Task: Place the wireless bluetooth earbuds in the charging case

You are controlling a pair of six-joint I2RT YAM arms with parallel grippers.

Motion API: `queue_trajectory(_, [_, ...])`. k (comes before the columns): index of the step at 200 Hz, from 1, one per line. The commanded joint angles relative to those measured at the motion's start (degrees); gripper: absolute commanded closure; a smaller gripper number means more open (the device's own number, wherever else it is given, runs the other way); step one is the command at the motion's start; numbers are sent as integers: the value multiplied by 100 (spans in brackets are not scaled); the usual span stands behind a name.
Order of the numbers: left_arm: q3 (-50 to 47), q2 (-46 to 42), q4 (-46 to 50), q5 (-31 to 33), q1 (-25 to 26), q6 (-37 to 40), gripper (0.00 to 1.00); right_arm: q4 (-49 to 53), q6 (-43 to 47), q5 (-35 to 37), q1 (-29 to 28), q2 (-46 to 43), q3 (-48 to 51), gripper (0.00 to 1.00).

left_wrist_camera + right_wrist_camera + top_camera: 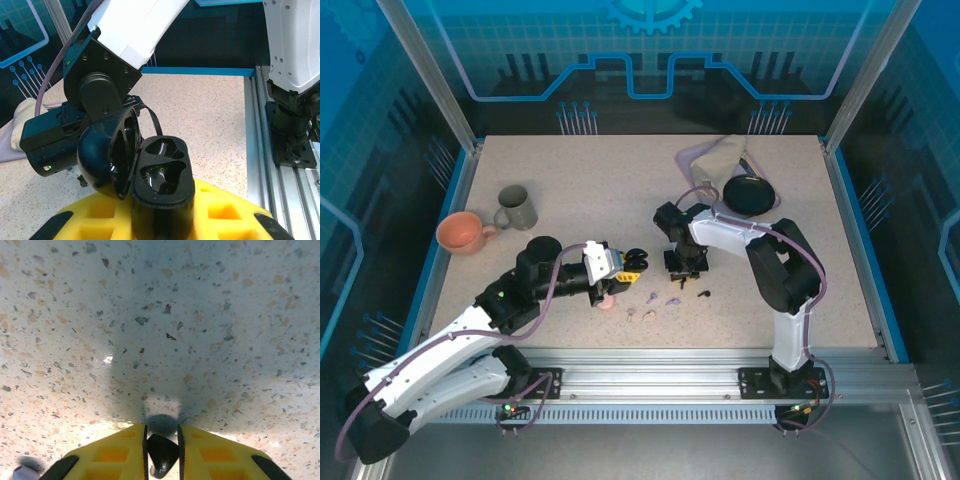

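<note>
Because the glossy black plastic charging case (162, 175) must present its wells to the other arm, I have the left gripper (623, 262) clamped on the case body and raised off the speckled tabletop (570, 180). The domed lid (107, 160) is hinged open to one side, and both moulded wells read empty in the left wrist view. The right gripper (162, 434) points straight down, close to the table. Its yellow fingers (115, 455) are drawn narrow on one tiny black stemmed earbud (161, 454), pinched at the tips so it can be carried across to the case. I judge pickup as done or nearly so, and insertion as not yet begun. Count from the top view: one loose black earbud (703, 293) just right of the right gripper, two lavender earbuds (672, 300) near each other in front of it, and two pale pink earbuds (632, 314) nearest the arm bases. With the held part, that makes six. One case is in hand. A pale pink rounded object (607, 302) below the left gripper may be a second case, but I cannot confirm it. Well apart at the left stand one orange cup (463, 232) and one grey mug (517, 207).
</note>
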State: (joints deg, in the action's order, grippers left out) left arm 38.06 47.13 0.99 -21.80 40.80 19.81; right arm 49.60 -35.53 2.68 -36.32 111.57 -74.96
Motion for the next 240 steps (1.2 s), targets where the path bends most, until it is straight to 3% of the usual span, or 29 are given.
queue_trajectory(1, [-80,-33,-170,36,40,-46,96,-55,80,109,50,-286,164,77])
queue_trajectory(35, [-171,76,-339,18,40,-403,96,-440,204,123,105,-820,459,77])
queue_trajectory(86, [-571,400,-1411,-19,42,-1441,96,-1008,421,180,169,-2025,1040,78])
queue_trajectory(178, [-185,1484,-2012,-11,58,-2104,98,-2183,813,-553,169,-5271,1853,78])
queue_trajectory(240, [239,2076,-2252,-235,264,-1891,98,-2485,1003,-1442,-102,-5580,1635,78])
